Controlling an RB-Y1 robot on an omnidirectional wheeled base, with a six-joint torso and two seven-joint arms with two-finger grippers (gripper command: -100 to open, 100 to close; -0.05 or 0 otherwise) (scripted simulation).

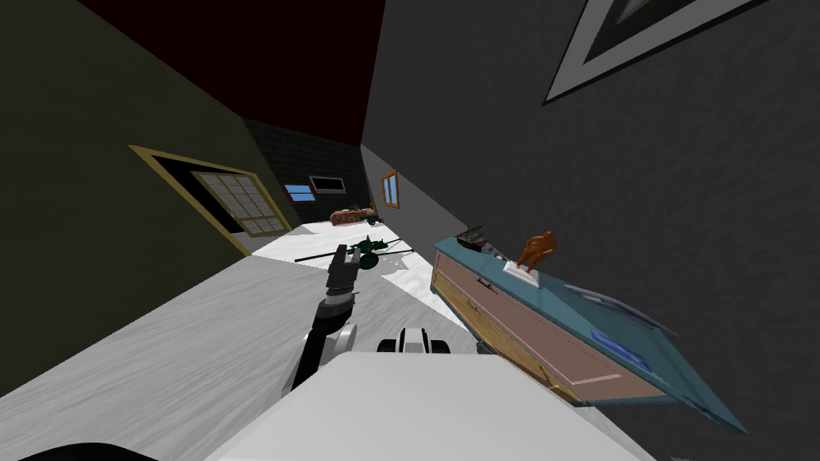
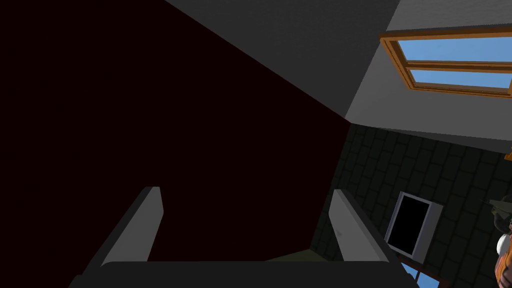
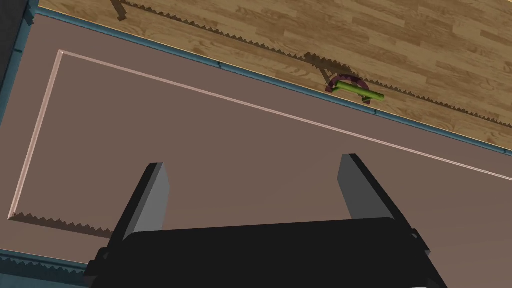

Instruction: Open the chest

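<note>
The chest [image 1: 544, 320] is long and low, with a teal top, a brownish-pink front panel and a wood-grain panel below it. It stands against the dark wall on my right. In the right wrist view my right gripper [image 3: 255, 195] is open and faces the pink panel [image 3: 200, 150]. Beyond its fingertips a small green bar handle [image 3: 357, 91] sits on the wood-grain panel [image 3: 400, 45], clear of the fingers. My left gripper [image 1: 340, 258] is raised ahead of me over the floor, open [image 2: 245, 220] and holding nothing.
An orange figurine [image 1: 536, 250] and a small ship model [image 1: 472, 236] stand on the chest's top. A dark green object [image 1: 368, 252] lies on the pale floor ahead. A framed door [image 1: 232, 204] is in the left wall.
</note>
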